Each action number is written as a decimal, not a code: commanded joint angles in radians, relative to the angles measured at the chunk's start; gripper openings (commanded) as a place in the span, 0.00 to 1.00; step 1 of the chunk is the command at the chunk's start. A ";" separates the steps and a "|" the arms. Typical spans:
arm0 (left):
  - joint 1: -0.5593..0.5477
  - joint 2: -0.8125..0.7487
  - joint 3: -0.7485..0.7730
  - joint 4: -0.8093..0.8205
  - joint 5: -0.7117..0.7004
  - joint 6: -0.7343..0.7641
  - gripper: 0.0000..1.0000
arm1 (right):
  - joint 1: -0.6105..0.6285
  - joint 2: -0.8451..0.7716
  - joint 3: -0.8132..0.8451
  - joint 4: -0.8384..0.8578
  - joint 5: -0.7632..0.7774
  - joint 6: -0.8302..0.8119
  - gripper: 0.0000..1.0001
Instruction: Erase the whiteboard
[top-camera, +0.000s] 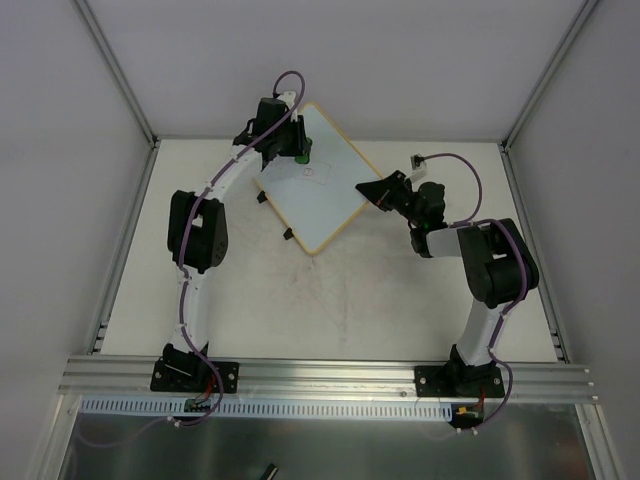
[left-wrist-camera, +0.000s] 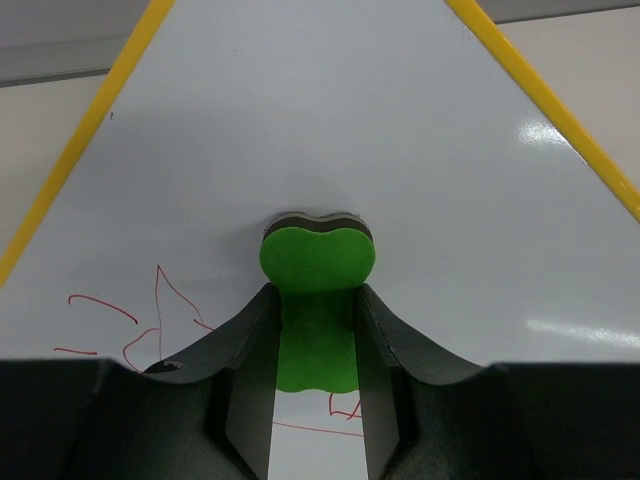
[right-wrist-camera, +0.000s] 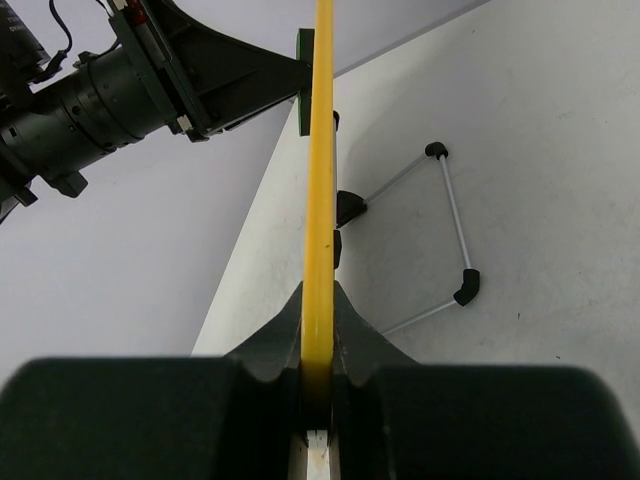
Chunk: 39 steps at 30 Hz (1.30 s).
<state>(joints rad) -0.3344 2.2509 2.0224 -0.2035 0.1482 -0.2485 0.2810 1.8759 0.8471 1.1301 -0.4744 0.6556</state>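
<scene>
The whiteboard (top-camera: 318, 190) stands tilted at the table's back middle, white with a yellow rim. Thin red marks (left-wrist-camera: 150, 320) show on it in the left wrist view. My left gripper (top-camera: 285, 143) is shut on a green eraser (left-wrist-camera: 317, 300) and presses it against the board's face (left-wrist-camera: 330, 130) near the top corner. My right gripper (top-camera: 372, 189) is shut on the board's yellow right edge (right-wrist-camera: 320, 170), seen edge-on in the right wrist view. The eraser (right-wrist-camera: 303, 80) and the left gripper (right-wrist-camera: 180, 75) show there too.
A thin wire stand with black corner pieces (right-wrist-camera: 455, 235) lies on the table behind the board. Two black clips (top-camera: 275, 215) sit on the board's lower left edge. White walls enclose the table; an aluminium rail (top-camera: 330, 375) runs along the near edge.
</scene>
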 joint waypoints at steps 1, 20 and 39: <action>-0.012 -0.051 -0.020 0.041 -0.050 0.028 0.00 | 0.017 -0.004 0.043 0.100 -0.043 -0.020 0.00; 0.141 -0.059 -0.160 0.041 -0.004 -0.179 0.00 | 0.017 -0.009 0.038 0.100 -0.033 -0.020 0.00; 0.216 -0.002 -0.139 0.032 0.079 -0.288 0.00 | 0.017 -0.004 0.038 0.106 -0.036 -0.019 0.00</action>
<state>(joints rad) -0.1184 2.2337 1.8164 -0.1703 0.1680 -0.5278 0.2813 1.8759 0.8471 1.1294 -0.4736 0.6571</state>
